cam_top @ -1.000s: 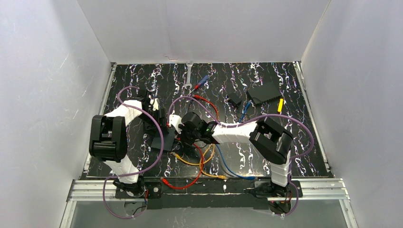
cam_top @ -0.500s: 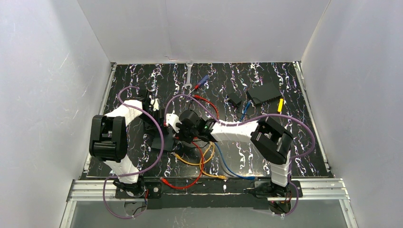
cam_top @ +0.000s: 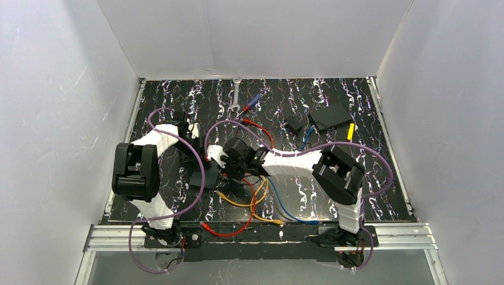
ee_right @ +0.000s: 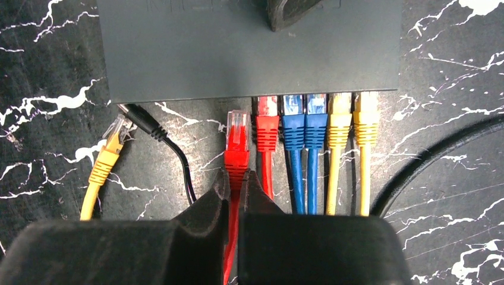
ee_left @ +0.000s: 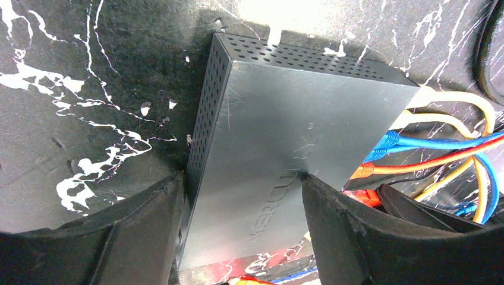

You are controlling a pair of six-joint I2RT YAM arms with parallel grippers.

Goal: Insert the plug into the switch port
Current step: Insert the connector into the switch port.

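Right wrist view: the right end effector (ee_right: 236, 189) is pinched narrow on the boot of the red plug (ee_right: 237, 139). The plug's tip points to 12 o'clock, just short of the socket edge of the switch (ee_right: 238, 53), which lies on the marbled counter (ee_right: 446, 119). At its 3 o'clock sit five seated plugs (ee_right: 315, 127): one red, two blue, two yellow. At 9 o'clock a loose yellow plug (ee_right: 110, 148) lies beside a black lead (ee_right: 151, 130).

Left wrist view: the left end effector (ee_left: 242, 181) steadies the switch, one finger on its top face and the other beside its left edge.

Top view: the switch lies at 9 o'clock of centre, where both arms meet.
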